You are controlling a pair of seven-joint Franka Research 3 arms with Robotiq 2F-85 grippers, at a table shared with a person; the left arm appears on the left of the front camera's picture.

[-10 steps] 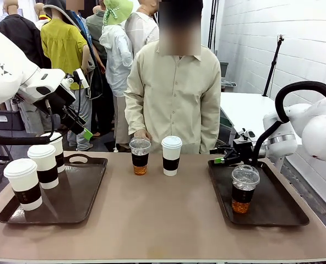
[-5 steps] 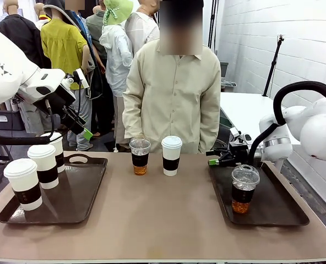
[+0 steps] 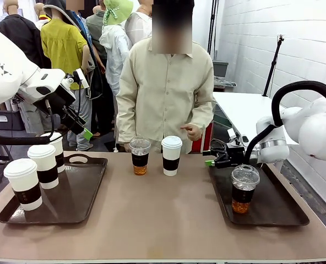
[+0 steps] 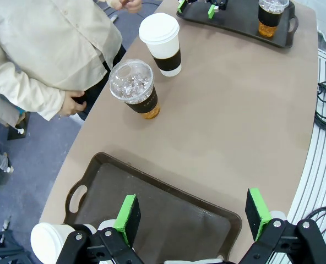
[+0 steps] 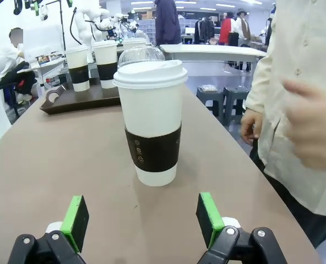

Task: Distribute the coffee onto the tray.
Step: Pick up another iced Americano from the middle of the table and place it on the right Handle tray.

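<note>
Left fingers (image 4: 128,219) stand wide apart and hold nothing, hanging above the left tray (image 4: 152,184); a white lid in the bottom corner of that wrist view is cut off by the picture's edge. On this tray three white lidded cups with dark sleeves stand in a row: the nearest cup (image 3: 24,184), the middle cup (image 3: 44,165), and the far cup (image 3: 58,151), half hidden behind the middle one and the arm's cable. On the right tray (image 3: 273,221) stands one clear domed cup (image 3: 244,190), amber drink showing below its dark sleeve; no print on it can be made out. Right fingers (image 5: 210,217) are also spread and empty, low by the far left corner of the right tray, pointing at the central white cup (image 5: 151,118) and not touching it; its sleeve carries small pale marks, too fine to read. That cup and a second clear cup (image 3: 140,155) stand side by side on the bare worktop (image 3: 163,220) near its far edge, between the trays and on neither. Behind them a person (image 3: 166,93) in a pale shirt holds one hand (image 3: 193,132) raised, blurred in the right wrist view; the other hand is hard to make out behind the second clear cup.
</note>
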